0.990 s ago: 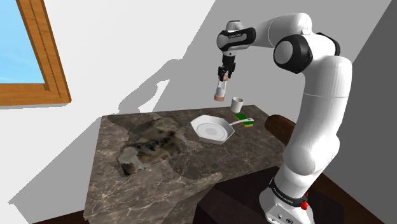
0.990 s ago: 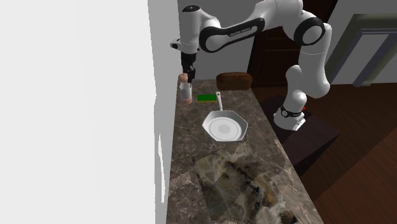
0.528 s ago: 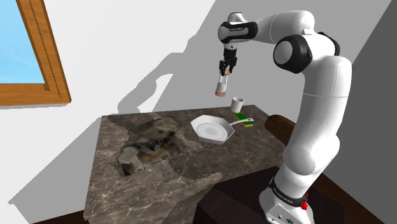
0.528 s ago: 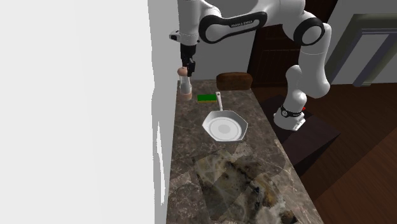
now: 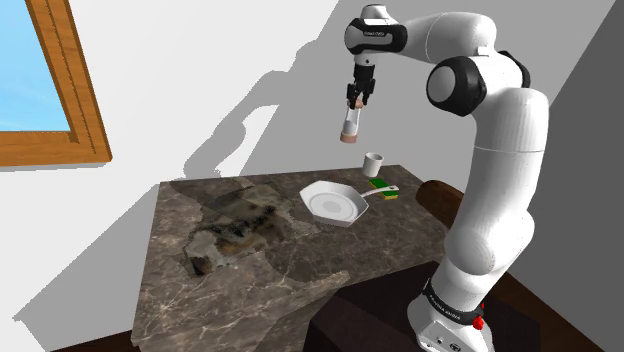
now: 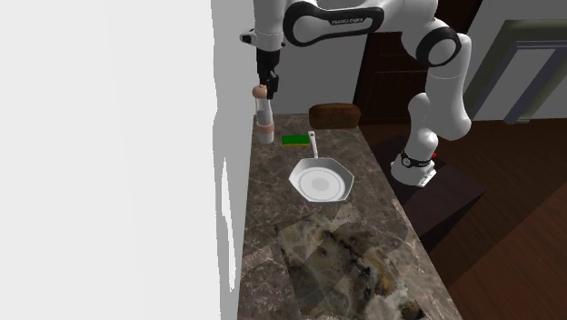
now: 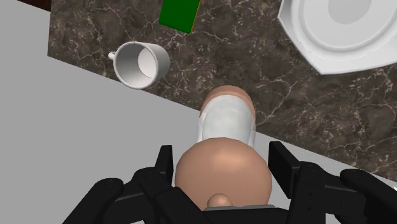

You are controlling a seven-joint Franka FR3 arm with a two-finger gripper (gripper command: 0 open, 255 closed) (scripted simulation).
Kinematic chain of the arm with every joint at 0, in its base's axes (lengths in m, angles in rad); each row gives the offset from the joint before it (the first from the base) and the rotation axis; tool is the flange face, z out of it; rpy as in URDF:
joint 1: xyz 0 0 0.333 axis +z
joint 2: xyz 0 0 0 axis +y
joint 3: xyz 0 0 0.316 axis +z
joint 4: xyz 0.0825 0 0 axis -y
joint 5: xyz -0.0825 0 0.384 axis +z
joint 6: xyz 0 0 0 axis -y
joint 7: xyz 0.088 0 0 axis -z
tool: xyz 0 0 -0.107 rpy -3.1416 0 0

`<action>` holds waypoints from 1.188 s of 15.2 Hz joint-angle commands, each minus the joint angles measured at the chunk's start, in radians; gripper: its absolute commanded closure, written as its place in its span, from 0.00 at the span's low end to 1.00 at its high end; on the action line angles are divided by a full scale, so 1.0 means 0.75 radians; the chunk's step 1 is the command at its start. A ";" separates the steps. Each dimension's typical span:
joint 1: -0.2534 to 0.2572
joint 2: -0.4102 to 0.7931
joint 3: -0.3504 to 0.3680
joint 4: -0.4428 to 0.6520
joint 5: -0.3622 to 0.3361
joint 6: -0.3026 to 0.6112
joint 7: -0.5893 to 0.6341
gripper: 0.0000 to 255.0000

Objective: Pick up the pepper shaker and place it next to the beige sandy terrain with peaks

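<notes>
The pepper shaker, a pale cylinder with a pinkish-tan cap and base, hangs high above the back of the dark marble counter. My gripper is shut on its upper part. In the second exterior view the shaker dangles under the gripper close to the white wall. In the wrist view the shaker is clasped by the gripper, its round cap nearest the camera. The beige sandy terrain with peaks lies on the counter toward the shoulder view's left, far from the shaker.
A white pan sits on the counter below the gripper. Behind it stand a white cup and a green sponge. A brown loaf-like object sits at the counter's end. A white wall borders the counter's far edge.
The gripper has risen with the shaker, carrying it higher above the counter's back edge. The grip stays the same.
</notes>
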 commanded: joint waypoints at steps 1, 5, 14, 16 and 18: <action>-0.004 0.010 -0.001 0.055 0.004 -0.044 -0.007 1.00; -0.013 0.042 -0.002 0.174 0.013 -0.132 -0.020 1.00; 0.024 -0.003 0.005 0.236 -0.004 -0.242 0.012 1.00; 0.077 -0.112 0.020 0.086 -0.041 -0.206 0.071 1.00; 0.123 -0.208 0.040 -0.038 -0.072 -0.183 0.132 1.00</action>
